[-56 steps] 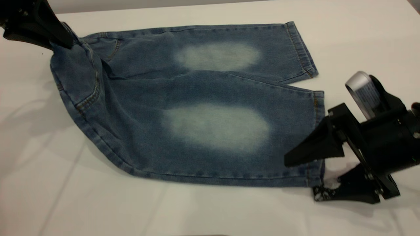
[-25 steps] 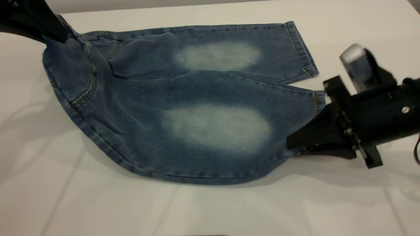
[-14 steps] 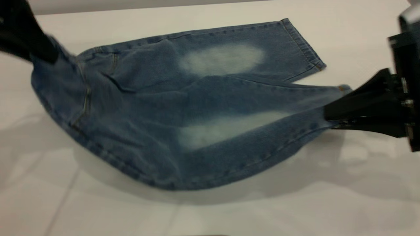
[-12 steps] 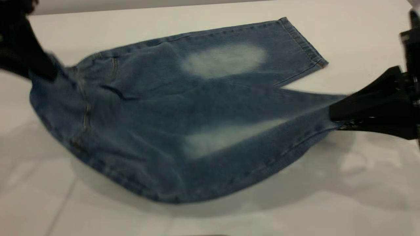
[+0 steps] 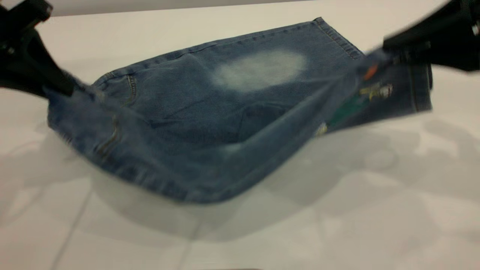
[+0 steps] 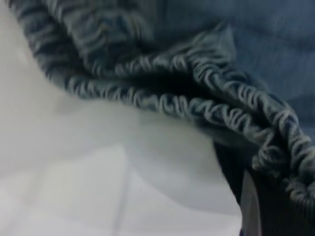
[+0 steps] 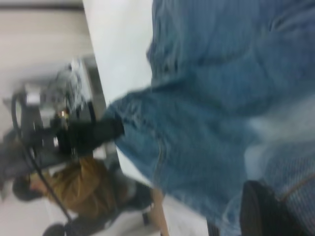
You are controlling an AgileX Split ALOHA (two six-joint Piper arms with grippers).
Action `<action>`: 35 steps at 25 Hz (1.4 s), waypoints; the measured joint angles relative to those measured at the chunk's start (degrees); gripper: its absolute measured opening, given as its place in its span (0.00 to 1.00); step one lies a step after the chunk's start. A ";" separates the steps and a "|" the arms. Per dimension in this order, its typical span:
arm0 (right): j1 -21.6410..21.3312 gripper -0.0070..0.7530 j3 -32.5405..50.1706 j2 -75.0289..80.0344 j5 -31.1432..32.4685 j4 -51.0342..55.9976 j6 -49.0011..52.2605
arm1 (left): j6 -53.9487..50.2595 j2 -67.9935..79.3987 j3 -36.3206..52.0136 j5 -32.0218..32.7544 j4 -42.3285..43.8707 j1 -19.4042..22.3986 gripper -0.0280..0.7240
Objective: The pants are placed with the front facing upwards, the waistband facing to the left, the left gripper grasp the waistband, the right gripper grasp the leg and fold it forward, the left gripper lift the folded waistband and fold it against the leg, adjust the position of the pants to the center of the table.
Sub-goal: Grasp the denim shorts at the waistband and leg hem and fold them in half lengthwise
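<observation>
The blue denim pants hang slack between both grippers above the white table. At the far left, my left gripper is shut on the ruffled waistband, holding it off the table. High at the far right, my right gripper is shut on the near leg at its hem. That leg is turned over, so the cartoon print on its back shows. The far leg, with its pale oval, still lies flat. One dark finger presses the denim in the right wrist view.
The table's far edge runs just behind the pants. Bare tabletop stretches in front of the pants. The right wrist view shows the left arm beyond the table's edge and a blurred person in a brownish top behind it.
My right gripper has risen and swung toward the far side with the near leg's hem, turning the leg so its printed back shows. The left gripper has shifted the waistband slightly.
</observation>
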 joint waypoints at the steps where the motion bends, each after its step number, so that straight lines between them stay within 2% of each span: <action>1: 0.00 0.05 -2.03 0.64 -1.00 0.00 1.27 | -0.20 -0.02 0.00 -1.42 -1.99 0.00 0.15; 6: 0.00 0.05 -11.01 5.00 -5.83 0.36 7.58 | -0.54 -0.31 0.25 -8.06 -12.92 0.00 0.15; 13: 0.00 0.05 -21.54 12.30 -7.52 5.82 11.06 | -0.64 -0.31 0.36 -17.11 -28.06 0.00 0.16; 18: 0.00 0.05 -28.32 18.19 -8.87 7.57 13.27 | -0.82 -0.25 0.36 -20.71 -33.58 0.00 0.16; 24: 0.36 0.05 -35.69 25.24 -10.01 7.62 16.85 | -0.82 3.63 0.36 -23.64 -44.11 0.00 0.16; 29: 3.01 0.05 -41.25 30.03 -12.05 7.85 18.88 | 0.48 7.81 0.36 -27.03 -50.97 0.00 0.16; 35: 6.79 0.05 -47.92 36.47 -12.87 8.43 20.44 | 1.28 9.93 0.36 -31.22 -54.02 0.00 0.16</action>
